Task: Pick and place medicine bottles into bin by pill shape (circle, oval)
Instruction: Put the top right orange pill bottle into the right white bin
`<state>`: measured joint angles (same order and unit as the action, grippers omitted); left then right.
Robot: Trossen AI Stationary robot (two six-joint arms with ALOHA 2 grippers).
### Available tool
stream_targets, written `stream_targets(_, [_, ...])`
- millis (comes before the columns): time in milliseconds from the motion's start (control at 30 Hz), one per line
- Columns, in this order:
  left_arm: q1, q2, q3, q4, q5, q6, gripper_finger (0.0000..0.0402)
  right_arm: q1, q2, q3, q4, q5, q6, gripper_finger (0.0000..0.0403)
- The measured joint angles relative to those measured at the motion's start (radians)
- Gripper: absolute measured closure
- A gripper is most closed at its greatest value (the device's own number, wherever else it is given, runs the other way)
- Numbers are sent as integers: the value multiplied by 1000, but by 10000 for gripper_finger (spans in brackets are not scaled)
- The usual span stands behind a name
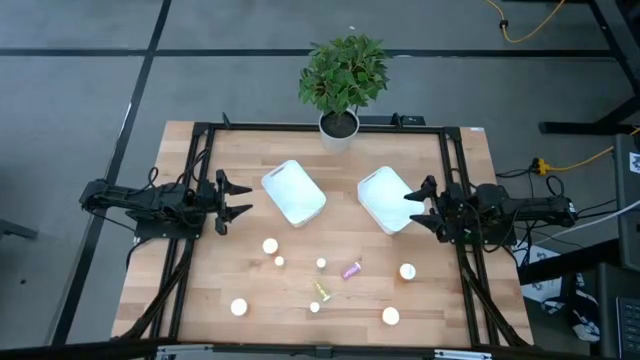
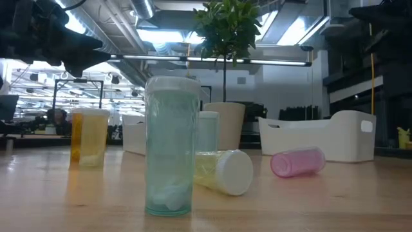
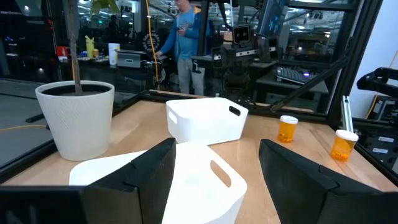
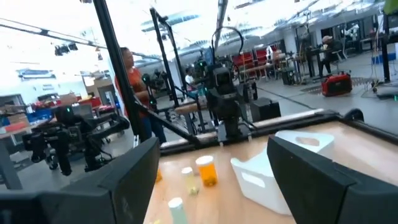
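Note:
Several small white-capped medicine bottles stand or lie on the near half of the wooden table (image 1: 200, 290). A purple one (image 1: 352, 268) and a yellow-green one (image 1: 321, 291) lie on their sides; the others stand upright, among them a pale teal one (image 2: 170, 145) and an orange one (image 2: 89, 137). Two white bins (image 1: 293, 192) (image 1: 386, 199) sit on the far half. My left gripper (image 1: 238, 198) is open at the table's left side, above the table. My right gripper (image 1: 414, 208) is open at the right side, beside the right bin. Both are empty.
A potted plant (image 1: 341, 82) stands at the table's far edge between the bins. A black frame (image 1: 320, 126) runs along the table's far, left and right sides. People stand in the room beyond the table (image 3: 185, 43).

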<state>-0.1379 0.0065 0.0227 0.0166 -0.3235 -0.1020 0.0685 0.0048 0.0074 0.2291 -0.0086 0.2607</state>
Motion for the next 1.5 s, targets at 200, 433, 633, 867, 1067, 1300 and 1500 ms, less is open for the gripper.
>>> stream_targets(200, [0, 0, 0, 0, 0, 0, 176, 0, 0, 0, 99, 34, 17, 102])
stream_targets(433, [0, 0, 0, 0, 0, 0, 176, 0, 0, 0, 104, -35, 169, 102])
stream_targets(633, [0, 0, 0, 0, 0, 0, 176, 0, -1, 0, 142, -157, 262, 102])
stream_targets(867, [0, 0, 0, 0, 0, 0, 176, 39, 0, 0, 154, -195, 308, 102])
stream_targets(1067, [0, 0, 0, 0, 0, 0, 176, 114, 0, 0, 165, -145, 294, 102])
stream_targets(1300, [0, 0, 0, 0, -12, 25, 176, 197, 60, 0, 165, -49, 250, 102])
stream_targets(1500, [0, 0, 0, 0, -15, 135, 176, 246, 164, 0, 228, -35, 223, 102])
